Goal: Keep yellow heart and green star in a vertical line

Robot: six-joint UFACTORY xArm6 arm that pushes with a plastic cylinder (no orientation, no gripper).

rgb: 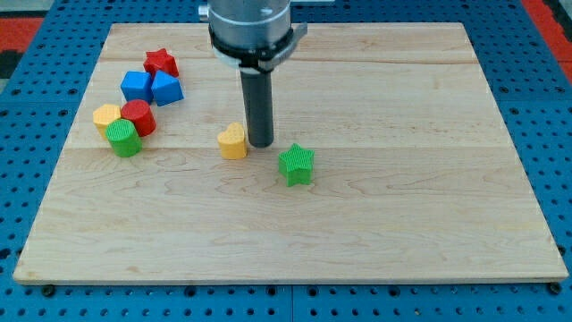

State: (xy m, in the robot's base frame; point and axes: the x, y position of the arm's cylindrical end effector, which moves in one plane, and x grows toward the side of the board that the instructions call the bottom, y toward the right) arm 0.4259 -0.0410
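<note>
The yellow heart (232,141) lies near the middle of the wooden board (402,206). The green star (296,165) lies a little to its right and lower in the view. My tip (261,143) stands on the board right beside the heart's right side, touching it or nearly so, and up and to the left of the star, a short gap away from it. The dark rod rises from the tip to the arm's grey mount at the view's top.
A cluster of blocks sits at the board's upper left: a red star (161,62), a blue cube (136,86), a blue block (166,88), a red cylinder (138,117), a yellow block (106,116) and a green cylinder (123,138).
</note>
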